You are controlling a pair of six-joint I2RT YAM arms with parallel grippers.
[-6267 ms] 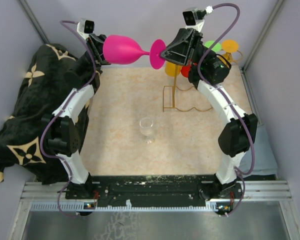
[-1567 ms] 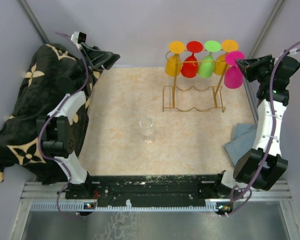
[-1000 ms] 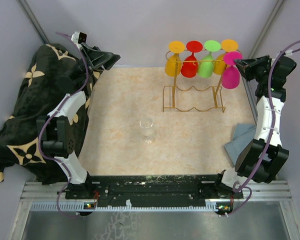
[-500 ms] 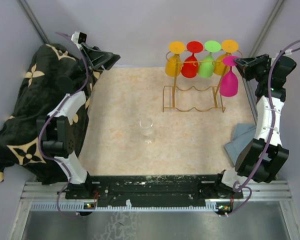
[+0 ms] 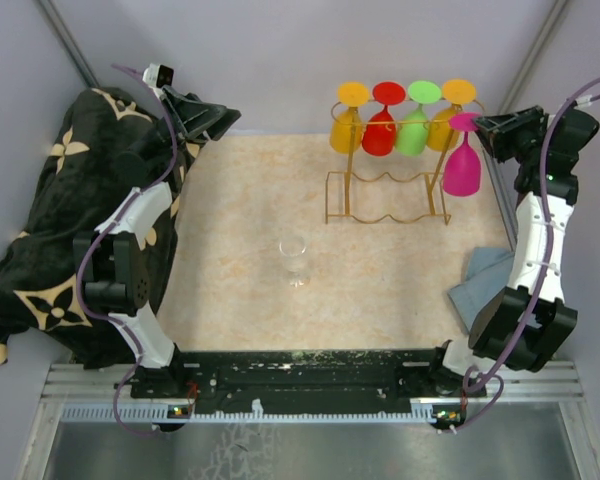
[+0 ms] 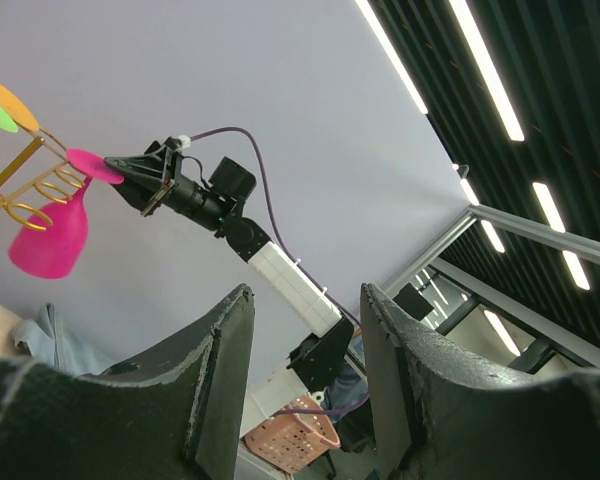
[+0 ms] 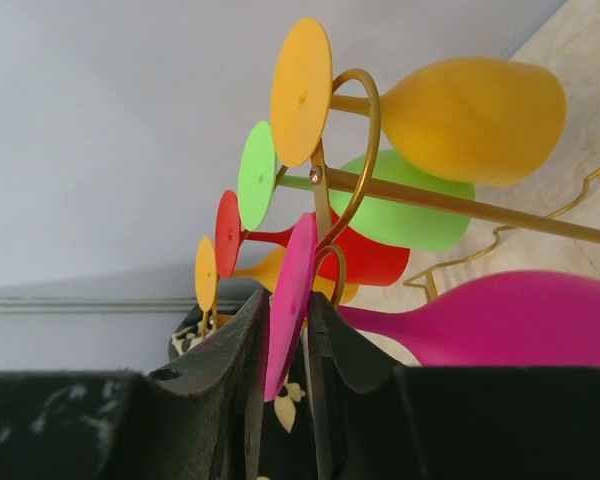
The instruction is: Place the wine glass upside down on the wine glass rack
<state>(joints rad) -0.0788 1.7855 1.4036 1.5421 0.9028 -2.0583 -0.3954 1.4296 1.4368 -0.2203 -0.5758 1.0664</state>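
Straddling the foot of the pink wine glass (image 7: pixel 480 320), the right gripper (image 7: pixel 285 300) has its jaws slightly apart; whether they pinch it I cannot tell. That glass hangs bowl-down at the right end of the wine glass rack (image 7: pixel 450 203), beside four other glasses (image 5: pixel 412 135). The left gripper (image 6: pixel 305 290) gapes, holding nothing, raised at far left.

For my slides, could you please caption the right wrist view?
Right gripper straddling the foot of the pink wine glass, hanging upside down on the wine glass rack.
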